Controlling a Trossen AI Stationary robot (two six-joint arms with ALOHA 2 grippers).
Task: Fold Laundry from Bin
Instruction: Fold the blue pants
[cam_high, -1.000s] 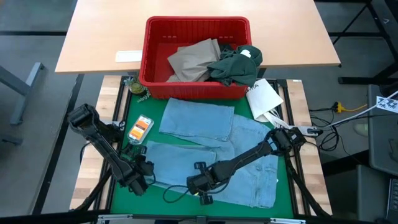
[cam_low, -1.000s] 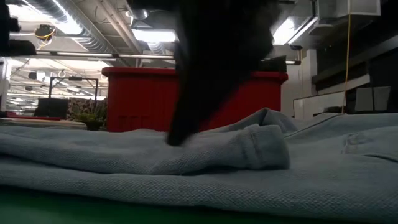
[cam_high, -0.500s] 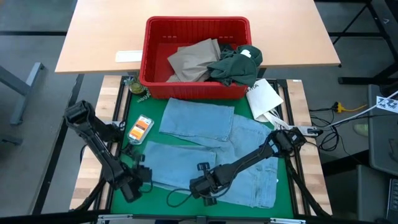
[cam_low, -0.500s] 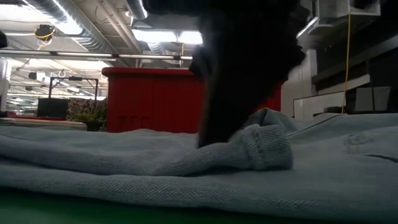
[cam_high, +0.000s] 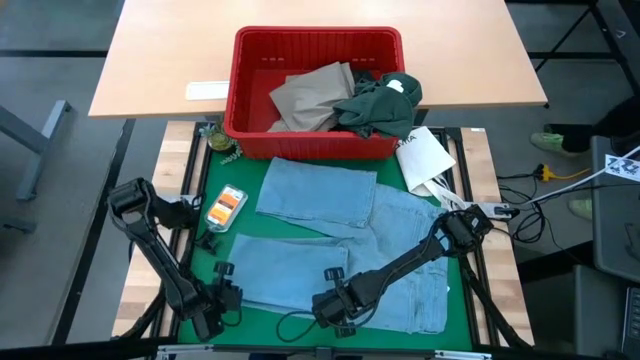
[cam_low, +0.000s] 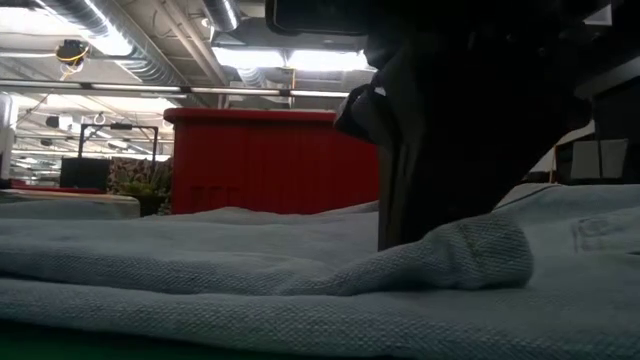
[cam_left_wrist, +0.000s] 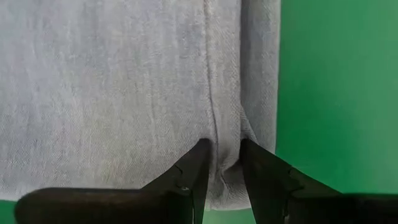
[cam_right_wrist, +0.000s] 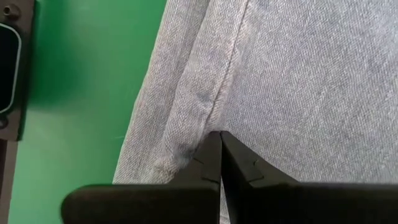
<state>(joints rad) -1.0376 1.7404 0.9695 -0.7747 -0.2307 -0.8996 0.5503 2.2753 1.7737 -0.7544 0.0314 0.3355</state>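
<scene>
1. Both grippers have slid back toward the table's near edge, dragging the light blue garment (cam_high: 330, 235) with them.
2. Left gripper (cam_left_wrist: 222, 163) pinches a fold at the garment's near left hem — fingers partly closed on cloth.
3. Right gripper (cam_right_wrist: 220, 158) is clamped tight on a seam at the near edge.
4. Bin (cam_high: 250, 90) stands at the far side, holding tan trousers (cam_high: 308, 95) and a dark green garment (cam_high: 380, 105).

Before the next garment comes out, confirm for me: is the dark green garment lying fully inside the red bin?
No: in the high view the dark green garment is draped over the front right rim of the red bin, partly hanging outside.
</scene>
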